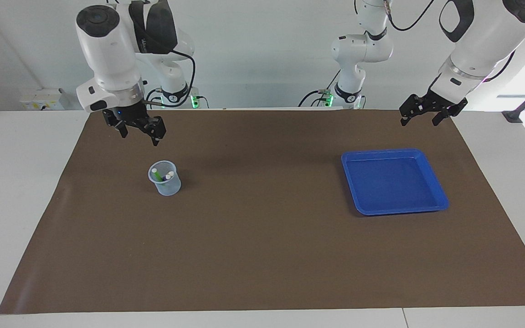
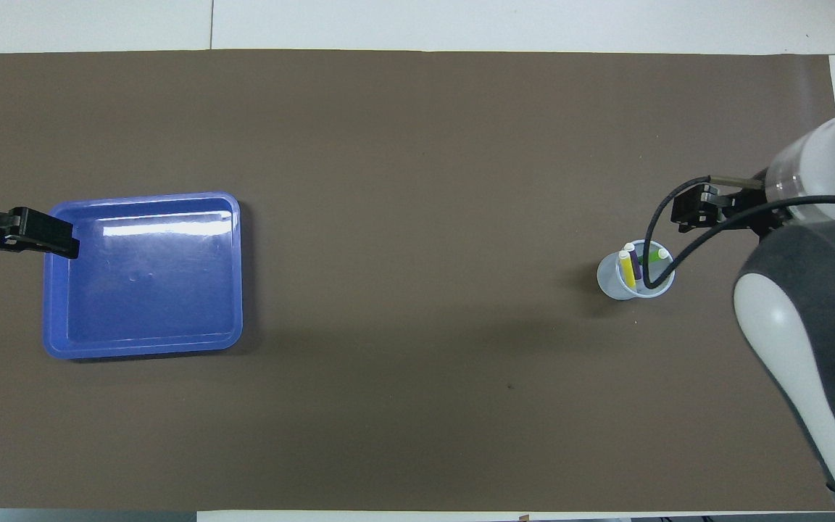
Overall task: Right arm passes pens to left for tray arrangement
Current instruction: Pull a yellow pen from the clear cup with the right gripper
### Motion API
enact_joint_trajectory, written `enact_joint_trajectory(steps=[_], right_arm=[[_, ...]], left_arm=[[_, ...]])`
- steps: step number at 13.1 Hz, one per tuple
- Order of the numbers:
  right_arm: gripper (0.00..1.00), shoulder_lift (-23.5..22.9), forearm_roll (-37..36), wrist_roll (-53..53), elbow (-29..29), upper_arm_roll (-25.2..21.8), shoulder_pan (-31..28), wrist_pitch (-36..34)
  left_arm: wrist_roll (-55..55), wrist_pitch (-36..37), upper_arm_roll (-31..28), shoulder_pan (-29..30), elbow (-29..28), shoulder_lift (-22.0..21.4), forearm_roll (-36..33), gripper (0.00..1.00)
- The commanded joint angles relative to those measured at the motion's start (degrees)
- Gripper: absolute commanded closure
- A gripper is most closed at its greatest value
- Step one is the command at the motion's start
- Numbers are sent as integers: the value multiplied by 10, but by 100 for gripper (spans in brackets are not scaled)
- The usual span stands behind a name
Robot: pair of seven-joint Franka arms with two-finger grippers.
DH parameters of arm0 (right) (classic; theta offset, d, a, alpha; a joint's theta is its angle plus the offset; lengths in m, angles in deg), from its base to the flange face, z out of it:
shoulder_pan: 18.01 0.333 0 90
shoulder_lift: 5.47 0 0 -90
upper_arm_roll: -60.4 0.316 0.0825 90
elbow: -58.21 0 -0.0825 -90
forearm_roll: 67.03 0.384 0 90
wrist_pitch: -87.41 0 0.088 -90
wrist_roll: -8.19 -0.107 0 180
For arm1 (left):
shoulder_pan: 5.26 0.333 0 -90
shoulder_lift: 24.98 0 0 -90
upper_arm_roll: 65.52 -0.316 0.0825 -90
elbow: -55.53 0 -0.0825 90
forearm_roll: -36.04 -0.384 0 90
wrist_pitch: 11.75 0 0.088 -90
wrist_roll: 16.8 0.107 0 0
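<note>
Three pens stand in a small translucent cup point(image 1: 165, 179) on the brown mat, toward the right arm's end: a yellow pen point(image 2: 628, 270), a purple pen point(image 2: 635, 265) and a green pen point(image 2: 655, 255), whitish ends up. The cup also shows in the overhead view point(image 2: 635, 274). My right gripper point(image 1: 139, 132) hangs open and empty in the air over the mat close beside the cup, not touching it; it also shows in the overhead view point(image 2: 693, 209). The blue tray point(image 1: 394, 182) lies empty toward the left arm's end point(image 2: 143, 290). My left gripper point(image 1: 421, 117) hangs open and empty over the mat by the tray's rim point(image 2: 33, 233).
A brown mat point(image 1: 262, 237) covers most of the white table. My two arms' white bases with green lights point(image 1: 358, 50) stand at the robots' edge of the table. The right arm's black wrist cable point(image 2: 660, 239) loops over the cup in the overhead view.
</note>
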Motion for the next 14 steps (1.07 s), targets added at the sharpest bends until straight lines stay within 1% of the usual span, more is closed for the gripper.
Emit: enact_joint_trajectory(steps=[1, 3, 4, 5, 6, 8, 10, 14], right_arm=[[4, -91, -52, -81, 79, 34, -1, -10], [4, -134, -94, -149, 102, 72, -1, -13], [4, -150, -98, -168, 106, 76, -1, -19], [4, -171, -100, -181, 122, 80, 0, -29], [4, -193, -110, -199, 142, 97, 1, -45], [4, -251, -160, -268, 188, 144, 2, -96], [4, -261, -172, -313, 182, 151, 3, -104], [4, -245, -181, -333, 112, 150, 4, -104]], left_arm=[[-6, -11, 1, 1, -11, -8, -9, 0], [-7, -28, 1, 1, -38, -23, -9, 0], [-7, -44, 2, 2, -65, -34, -9, 0], [-7, -67, 2, 2, -94, -46, -9, 0], [-7, -85, 3, 2, -117, -51, -9, 0], [-7, -120, 5, -2, -144, -46, -8, 0], [-7, -156, 6, -5, -172, -47, -8, 0], [-6, -159, 6, -7, -182, -45, -8, 0]])
